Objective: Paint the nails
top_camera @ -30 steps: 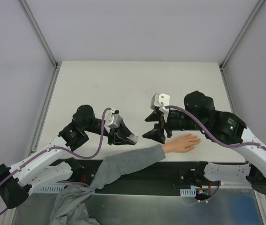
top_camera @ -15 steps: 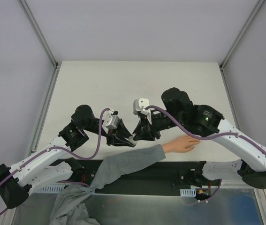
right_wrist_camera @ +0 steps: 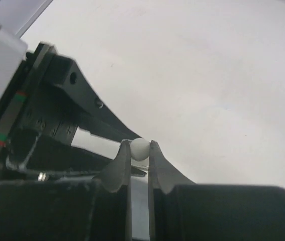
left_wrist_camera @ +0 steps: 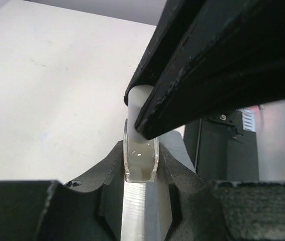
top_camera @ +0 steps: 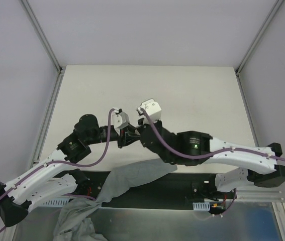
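Observation:
My left gripper point(left_wrist_camera: 141, 150) is shut on a small clear bottle point(left_wrist_camera: 141, 163) of pale liquid, held upright. The bottle's white cap point(right_wrist_camera: 139, 148) is pinched between the fingers of my right gripper point(right_wrist_camera: 139, 149), which is shut on it from above. In the top view the two grippers meet near the table's middle, the left gripper point(top_camera: 125, 139) beside the right gripper point(top_camera: 134, 134). My right arm point(top_camera: 192, 145) lies across the spot where the hand rests, so the hand and its nails are hidden. Only the grey sleeve point(top_camera: 137, 175) shows.
The pale table point(top_camera: 182, 90) stretches behind and to the right of the grippers. A heap of grey cloth point(top_camera: 77, 221) hangs over the near edge at the lower left. A black strip point(top_camera: 182, 183) runs along the near edge.
My right arm swung left across the hand to the left gripper, and its jaws shut on the bottle's cap. The left gripper shifted slightly toward the table's far side, still holding the bottle.

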`<state>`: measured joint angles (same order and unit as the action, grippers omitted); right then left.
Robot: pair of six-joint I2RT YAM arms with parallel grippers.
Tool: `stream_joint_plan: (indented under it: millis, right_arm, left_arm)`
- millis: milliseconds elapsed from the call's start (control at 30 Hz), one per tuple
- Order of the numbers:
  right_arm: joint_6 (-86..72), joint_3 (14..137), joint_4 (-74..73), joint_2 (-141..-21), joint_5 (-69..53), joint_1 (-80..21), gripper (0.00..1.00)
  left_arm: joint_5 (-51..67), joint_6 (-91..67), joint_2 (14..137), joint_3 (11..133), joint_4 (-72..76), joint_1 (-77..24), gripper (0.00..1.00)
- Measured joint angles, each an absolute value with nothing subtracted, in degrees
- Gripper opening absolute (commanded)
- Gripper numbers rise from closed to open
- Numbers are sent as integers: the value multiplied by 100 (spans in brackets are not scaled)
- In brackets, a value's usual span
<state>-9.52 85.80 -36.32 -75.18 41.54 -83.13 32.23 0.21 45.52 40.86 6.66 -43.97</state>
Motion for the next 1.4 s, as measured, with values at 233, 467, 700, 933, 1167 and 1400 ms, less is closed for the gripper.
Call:
stream_joint_plan:
  millis: [233, 467, 700, 933, 1167, 1400]
  right_arm:
    - [-1345, 9360, -4362, -8394, 5765, -8589, 71]
    - [670, 8228, -4053, -6484, 2875, -7743, 78]
    - [2244, 8007, -3621, -5682, -344, -7037, 70]
    - [2749, 8193, -3413, -6479, -1957, -6646, 56]
    - [2812, 8206, -3367, -6657, -2657, -6458, 0]
    - [2281, 8110, -3048, -6626, -1876, -6473, 0]
  left_arm:
    - [2834, 67, 4536, 4104, 902, -4338, 0]
    - [4125, 117, 4473, 4099, 961, -4307, 0]
    - [5638, 43, 4654, 4202, 1081, -4307, 0]
    - [6296, -292, 4960, 4327, 1197, -4307, 0]
    - [6431, -397, 4982, 4338, 1293, -4303, 0]
    - [5304, -386, 4812, 4488, 819, -4278, 0]
